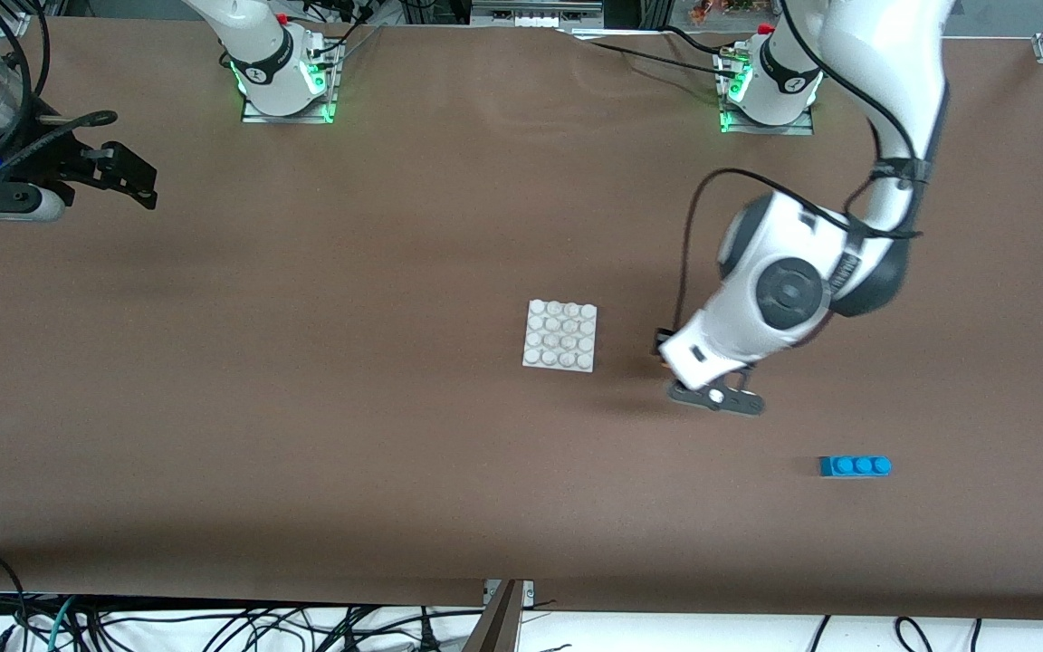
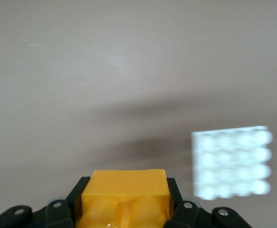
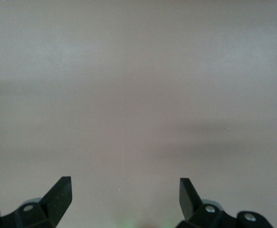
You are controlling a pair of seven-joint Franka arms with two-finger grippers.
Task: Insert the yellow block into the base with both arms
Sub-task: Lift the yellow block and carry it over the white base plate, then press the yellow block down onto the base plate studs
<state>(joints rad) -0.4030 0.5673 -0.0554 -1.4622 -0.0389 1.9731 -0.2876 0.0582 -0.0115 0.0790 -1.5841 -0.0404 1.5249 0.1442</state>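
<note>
The yellow block (image 2: 125,184) sits clamped between the black fingers of my left gripper (image 2: 125,204), held above the brown table. In the front view the left gripper (image 1: 669,356) hangs just beside the white studded base (image 1: 560,335), toward the left arm's end of the table, and the hand hides most of the block. The base also shows in the left wrist view (image 2: 231,164), lying flat and apart from the block. My right gripper (image 1: 134,184) waits open and empty above the table's edge at the right arm's end. In its wrist view the right gripper (image 3: 125,190) shows only bare table.
A blue three-stud brick (image 1: 855,465) lies nearer the front camera than the left gripper, toward the left arm's end. The arm bases (image 1: 284,68) stand along the table's back edge. Cables hang below the front edge.
</note>
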